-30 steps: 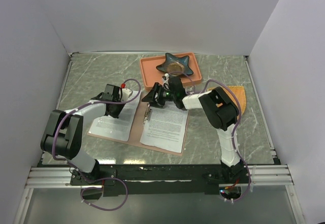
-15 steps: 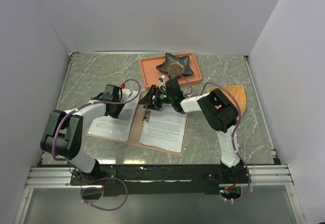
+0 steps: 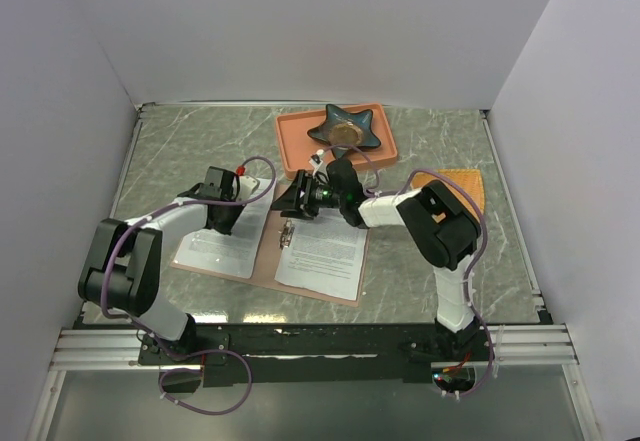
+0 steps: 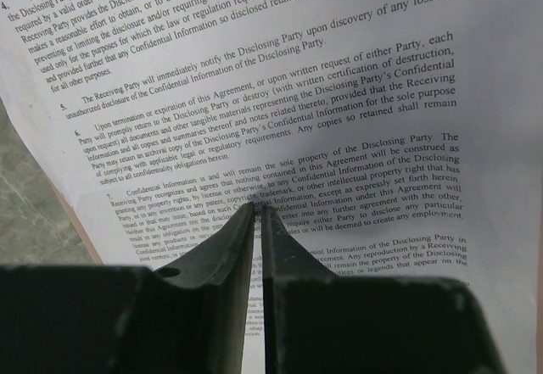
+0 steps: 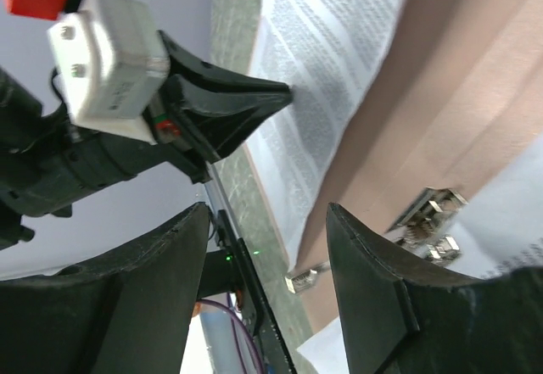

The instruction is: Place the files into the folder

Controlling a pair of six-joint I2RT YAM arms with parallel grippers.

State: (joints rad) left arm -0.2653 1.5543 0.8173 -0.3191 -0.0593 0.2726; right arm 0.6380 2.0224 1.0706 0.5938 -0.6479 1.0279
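The pinkish-brown folder (image 3: 267, 259) lies open and flat on the table, with its silver clip (image 3: 288, 231) at the spine. One printed white sheet (image 3: 222, 243) lies on its left half and another (image 3: 322, 256) on its right half. My left gripper (image 3: 224, 221) is shut, its tips resting on the left sheet (image 4: 339, 94). My right gripper (image 3: 291, 201) is open and empty over the folder's far edge near the spine. In the right wrist view, the clip (image 5: 428, 217) lies just right of the right gripper (image 5: 265, 210), with the left sheet (image 5: 331, 60) beyond.
A salmon-orange tray (image 3: 296, 149) holding a dark star-shaped dish (image 3: 345, 127) stands behind the folder. An orange fan-shaped mat (image 3: 468, 189) lies at the right, partly under my right arm. White walls enclose the table on three sides.
My right gripper has moved a little up and left toward the folder's spine, and its elbow has swung right. The left arm and the sheets have not moved.
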